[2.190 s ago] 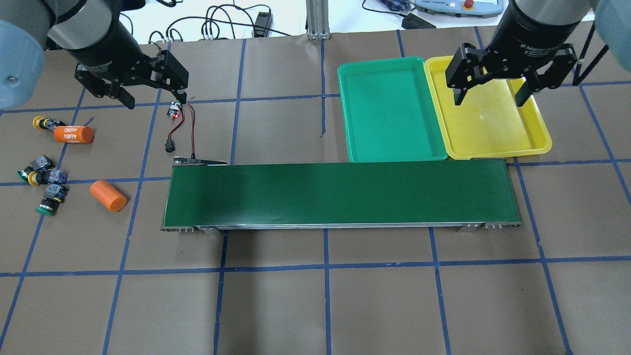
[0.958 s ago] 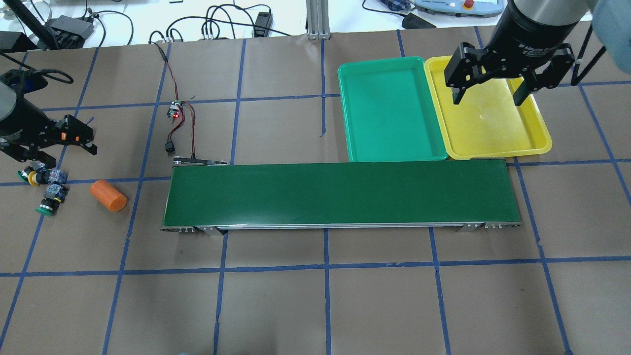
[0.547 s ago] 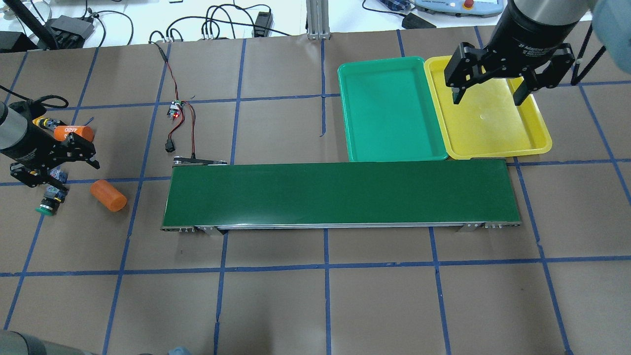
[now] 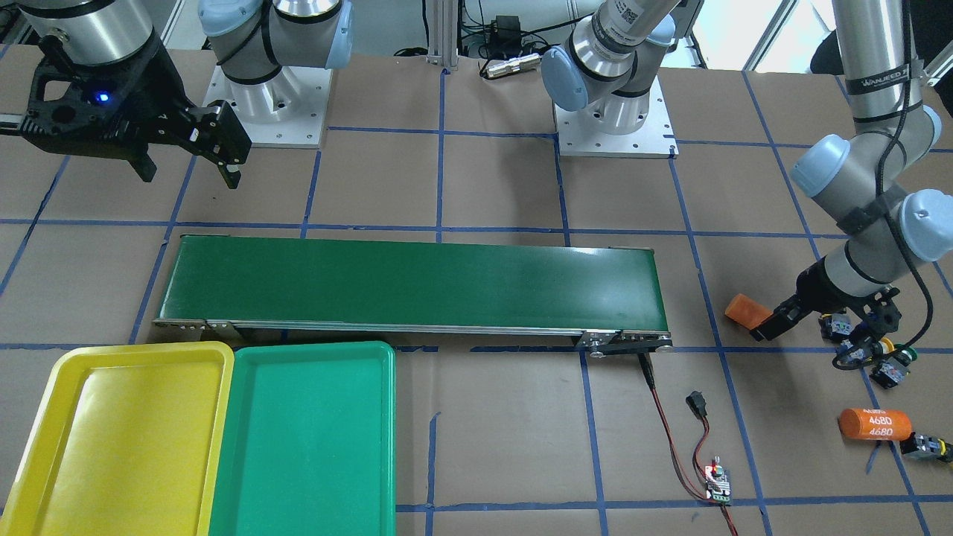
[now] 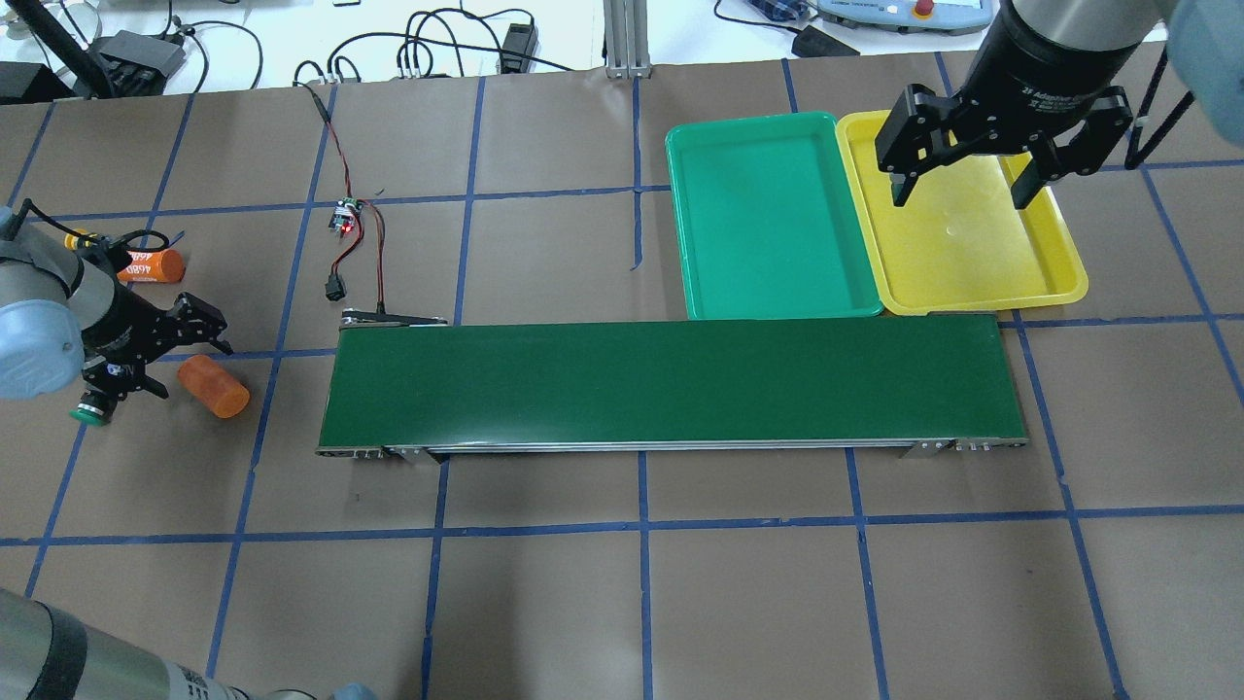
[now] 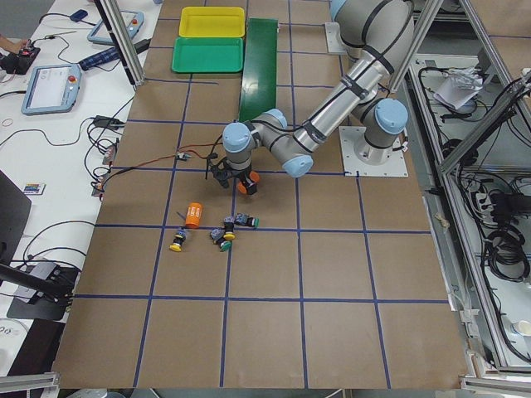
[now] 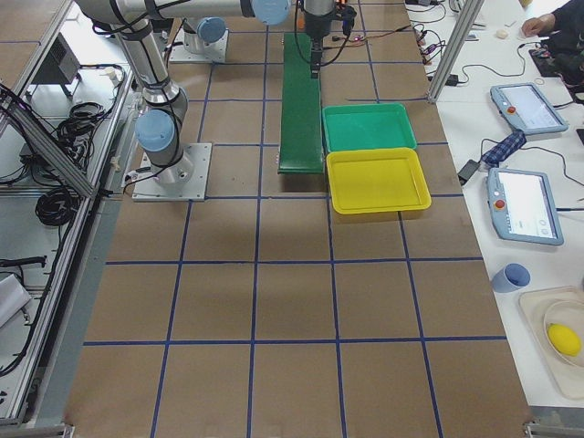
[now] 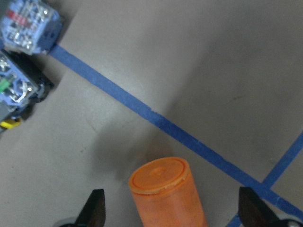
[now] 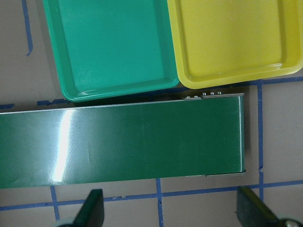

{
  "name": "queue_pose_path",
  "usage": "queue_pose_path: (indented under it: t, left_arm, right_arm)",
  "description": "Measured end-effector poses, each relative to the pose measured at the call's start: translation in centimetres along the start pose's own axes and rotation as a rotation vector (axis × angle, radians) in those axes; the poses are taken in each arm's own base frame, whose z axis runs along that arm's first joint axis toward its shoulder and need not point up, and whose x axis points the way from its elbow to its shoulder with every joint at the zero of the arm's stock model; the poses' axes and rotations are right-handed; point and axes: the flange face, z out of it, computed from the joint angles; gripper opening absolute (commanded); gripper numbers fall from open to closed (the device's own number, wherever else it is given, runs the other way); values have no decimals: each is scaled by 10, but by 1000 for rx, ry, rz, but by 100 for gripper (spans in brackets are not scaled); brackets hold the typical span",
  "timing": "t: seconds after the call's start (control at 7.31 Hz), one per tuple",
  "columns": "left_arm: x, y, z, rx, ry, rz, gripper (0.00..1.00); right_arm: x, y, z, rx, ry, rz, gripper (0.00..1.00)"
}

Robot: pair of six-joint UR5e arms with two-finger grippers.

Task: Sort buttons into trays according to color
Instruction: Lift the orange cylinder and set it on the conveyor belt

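Observation:
My left gripper (image 5: pixel 183 358) is open and low over the table at the far left. In the left wrist view (image 8: pixel 173 210) a plain orange cylinder (image 8: pixel 166 194) lies between its fingertips. Two buttons (image 8: pixel 29 27) (image 8: pixel 19 92) lie just beyond it, at that view's top left. In the front view three buttons (image 4: pixel 871 351) cluster beside the gripper, one with a green cap (image 4: pixel 897 366). A yellow-capped button (image 4: pixel 927 447) lies apart. My right gripper (image 5: pixel 962 190) hangs open and empty above the belt's right part. The green tray (image 5: pixel 768 224) adjoins the yellow tray.
The long dark-green conveyor belt (image 5: pixel 671 384) crosses the middle of the table in front of the trays. An orange cylinder marked 4680 (image 4: pixel 875 424) lies next to the yellow-capped button. A small circuit board with red and black wires (image 5: pixel 340 216) sits behind the belt's left end.
My left arm has come from the back of the table down over the button cluster, then shifted right to straddle the plain orange cylinder. The right arm has not moved.

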Motion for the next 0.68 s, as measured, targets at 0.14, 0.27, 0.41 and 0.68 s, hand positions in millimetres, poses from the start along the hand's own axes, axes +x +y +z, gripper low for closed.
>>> queue_pose_path:
  t: [0.14, 0.27, 0.41, 0.68]
  left_arm:
    - [0, 1, 5, -7, -2, 3, 13]
    - [2, 1, 5, -6, -4, 12, 0]
    - [5, 3, 2, -8, -5, 22, 0]
    - [15, 11, -15, -1, -2, 25, 0]
  right_arm:
    - [0, 0, 0, 0, 0, 0, 100]
    - [0, 0, 0, 0, 0, 0, 100]
    - [0, 0, 0, 0, 0, 0, 100]
    - [0, 0, 0, 0, 1, 0, 100]
